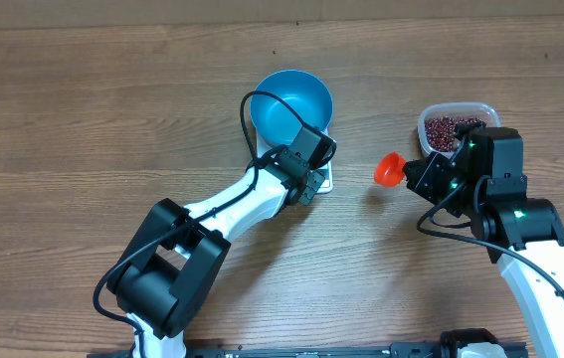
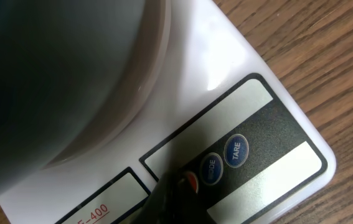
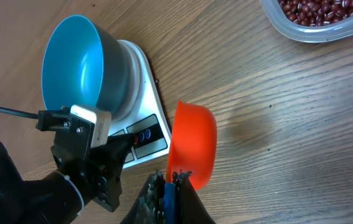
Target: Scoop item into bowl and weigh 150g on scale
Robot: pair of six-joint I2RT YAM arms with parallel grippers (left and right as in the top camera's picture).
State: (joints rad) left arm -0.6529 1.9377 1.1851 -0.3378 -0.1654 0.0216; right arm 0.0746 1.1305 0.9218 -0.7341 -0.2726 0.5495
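The blue bowl [image 1: 291,102] [image 3: 76,65] stands on the white scale [image 1: 324,182] [image 3: 144,73] and shows no beans inside. My left gripper [image 1: 308,183] [image 2: 175,188] is shut, its dark tip resting on the scale's [image 2: 226,56] button panel at the red button [image 2: 192,181], next to MODE and TARE. The bowl's grey-blue underside [image 2: 51,81] fills that view's left. My right gripper [image 1: 418,177] [image 3: 175,180] is shut on the blue handle of an orange scoop [image 1: 390,169] [image 3: 195,142], held over the table between scale and tub. The beans [image 1: 451,130] [image 3: 316,9] lie in the tub.
The clear plastic tub [image 1: 481,109] [image 3: 288,28] sits at the right, just behind my right arm. The left arm [image 1: 232,204] stretches from the front edge up to the scale. Bare wooden tabletop [image 1: 83,119] lies to the left and behind.
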